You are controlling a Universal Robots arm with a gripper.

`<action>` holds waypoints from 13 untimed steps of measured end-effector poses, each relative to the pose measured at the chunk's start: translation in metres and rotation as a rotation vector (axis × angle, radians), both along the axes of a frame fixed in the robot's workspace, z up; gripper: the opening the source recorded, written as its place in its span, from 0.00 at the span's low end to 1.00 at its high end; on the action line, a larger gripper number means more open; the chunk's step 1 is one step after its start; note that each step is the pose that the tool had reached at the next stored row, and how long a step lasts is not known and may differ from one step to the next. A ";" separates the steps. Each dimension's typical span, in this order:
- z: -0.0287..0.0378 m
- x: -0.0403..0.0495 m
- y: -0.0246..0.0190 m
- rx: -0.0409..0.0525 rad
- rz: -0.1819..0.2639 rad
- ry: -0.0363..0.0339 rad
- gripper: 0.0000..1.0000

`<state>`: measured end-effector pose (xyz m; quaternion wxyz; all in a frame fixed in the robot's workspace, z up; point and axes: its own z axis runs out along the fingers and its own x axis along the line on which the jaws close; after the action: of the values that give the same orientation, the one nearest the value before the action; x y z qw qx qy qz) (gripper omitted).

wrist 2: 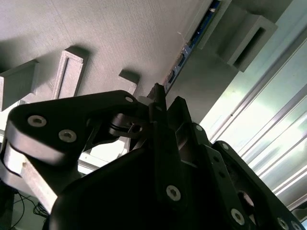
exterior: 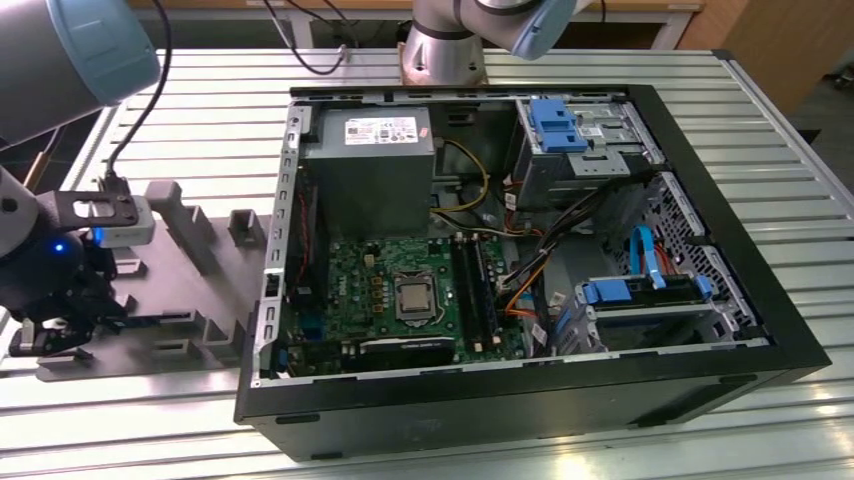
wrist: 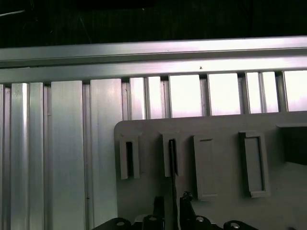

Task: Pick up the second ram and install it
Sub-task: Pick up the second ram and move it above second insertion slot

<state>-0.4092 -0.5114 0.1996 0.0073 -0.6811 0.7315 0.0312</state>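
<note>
Arm is down at the exterior view's left, well apart from the open computer case [exterior: 534, 420]. Gripper [exterior: 51, 335] low over the grey fixture plate [exterior: 200, 290], which lies on the slatted metal table [exterior: 160, 430] beside the case. In the first wrist view the second ram [wrist: 171, 160] stands on edge in a slotted block on the plate, seen as a thin dark line running straight in toward the gripper [wrist: 171, 206]. Second wrist view shows the same stick [wrist 2: 192, 40] as a narrow dark board with a blue glint, held upright by two grey blocks [wrist 2: 249, 33], its closer end meeting the gripper [wrist 2: 168, 98]. Cannot tell whether the jaws are pinching the board or only standing beside it. Stick looks seated in its holder, not lifted. Judged stage: early, at the pick-up, with the grasp unconfirmed. Left to do: the lift, the carry across to the case, and seating in the long black memory slots [exterior: 473, 290] on the green motherboard [exterior: 387, 270]. Whether either slot is already filled cannot be made out from here
</note>
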 end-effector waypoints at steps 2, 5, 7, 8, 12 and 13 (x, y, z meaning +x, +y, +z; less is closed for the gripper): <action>0.0006 0.0000 0.0000 0.0002 0.000 -0.0010 0.27; 0.0008 -0.0018 0.0000 -0.0001 0.000 -0.0259 0.27; 0.0008 -0.0020 0.0000 -0.0001 0.000 -0.0327 0.27; 0.0008 -0.0020 0.0000 -0.0002 0.000 -0.0327 0.27; 0.0008 -0.0020 0.0000 -0.0001 0.000 -0.0329 0.27; 0.0008 -0.0020 0.0001 0.0000 0.000 -0.0330 0.27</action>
<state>-0.4112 -0.5114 0.2004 0.0193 -0.6816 0.7312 0.0199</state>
